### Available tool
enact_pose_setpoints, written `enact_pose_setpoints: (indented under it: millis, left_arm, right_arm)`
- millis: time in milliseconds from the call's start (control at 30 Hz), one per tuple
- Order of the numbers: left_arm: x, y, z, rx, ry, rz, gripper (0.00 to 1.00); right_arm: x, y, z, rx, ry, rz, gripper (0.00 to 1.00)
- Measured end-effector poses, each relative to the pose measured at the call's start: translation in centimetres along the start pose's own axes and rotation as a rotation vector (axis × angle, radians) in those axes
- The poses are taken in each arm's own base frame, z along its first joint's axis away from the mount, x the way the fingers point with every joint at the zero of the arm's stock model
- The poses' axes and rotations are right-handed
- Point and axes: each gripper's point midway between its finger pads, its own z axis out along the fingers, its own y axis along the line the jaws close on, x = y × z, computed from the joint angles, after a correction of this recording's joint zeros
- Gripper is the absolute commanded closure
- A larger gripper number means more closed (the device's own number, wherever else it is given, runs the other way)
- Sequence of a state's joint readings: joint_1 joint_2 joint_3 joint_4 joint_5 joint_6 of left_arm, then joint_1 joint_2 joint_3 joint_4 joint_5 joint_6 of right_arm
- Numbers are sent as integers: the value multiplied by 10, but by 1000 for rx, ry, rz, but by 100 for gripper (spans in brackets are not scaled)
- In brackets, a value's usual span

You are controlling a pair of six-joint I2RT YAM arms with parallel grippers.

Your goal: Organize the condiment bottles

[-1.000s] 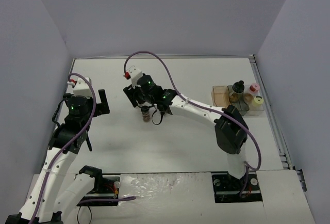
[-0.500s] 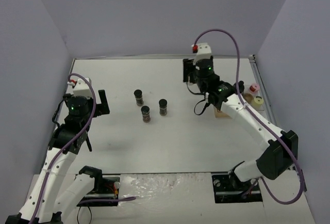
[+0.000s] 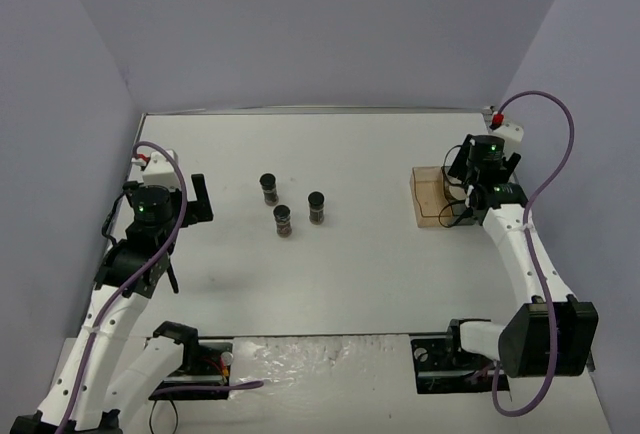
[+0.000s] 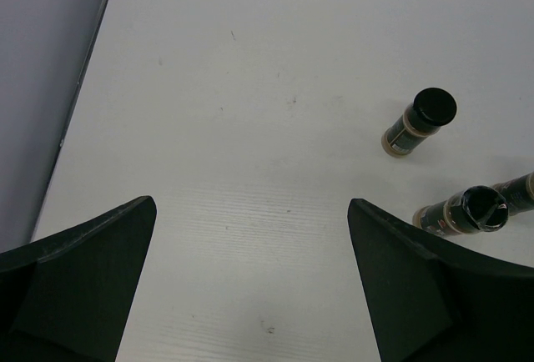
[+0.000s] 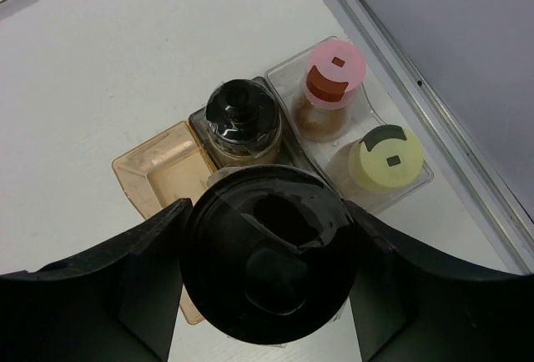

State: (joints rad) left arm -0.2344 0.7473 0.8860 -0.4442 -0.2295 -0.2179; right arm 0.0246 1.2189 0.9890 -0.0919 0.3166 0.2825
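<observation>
My right gripper (image 5: 269,272) is shut on a black-capped condiment bottle (image 5: 267,262), held just above the near end of the compartment tray (image 5: 158,170). In the tray stand a black-capped bottle (image 5: 242,118), a pink-capped one (image 5: 334,70) and a pale yellow-capped one (image 5: 385,155). From above, the right gripper (image 3: 472,176) hides those tray bottles. Three black-capped bottles (image 3: 268,188) (image 3: 283,220) (image 3: 316,206) stand mid-table. My left gripper (image 3: 198,199) is open and holds nothing, left of them; two of those bottles (image 4: 421,118) (image 4: 467,210) show clearly in its wrist view.
The tray's clear compartment (image 3: 430,197) sits at the table's right side, close to the metal rail (image 3: 520,214) along the right edge. Grey walls enclose the table on three sides.
The right arm has swung from the bottles at mid-table across to the right and now hangs over the tray with a bottle in its grip. The left arm has not moved.
</observation>
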Motion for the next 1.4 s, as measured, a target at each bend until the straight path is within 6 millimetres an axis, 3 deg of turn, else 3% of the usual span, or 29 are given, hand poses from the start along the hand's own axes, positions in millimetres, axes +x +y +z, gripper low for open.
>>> enact_pose_setpoints:
  millis: [333, 767, 933, 1033, 1133, 1267, 1400]
  left_arm:
    - [0, 0, 0, 0, -1, 0, 3]
    - [-2, 0, -2, 1, -8, -3, 3]
    - [-2, 0, -2, 1, -8, -2, 3]
    - [-2, 0, -2, 1, -8, -3, 3]
    - [-2, 0, -2, 1, -8, -2, 3]
    - [-2, 0, -2, 1, -8, -2, 3]
    - [-2, 0, -2, 1, -8, -2, 3]
  right_arm:
    - [17, -19, 31, 87, 44, 40, 100]
    - [69, -35, 56, 168, 99, 27, 100]
    - [89, -38, 67, 179, 115, 23, 76]
    - [98, -38, 70, 182, 124, 23, 48]
    - [99, -39, 72, 183, 125, 24, 28]
    - [98, -38, 71, 183, 123, 27, 12]
    - [88, -36, 63, 172, 110, 31, 4]
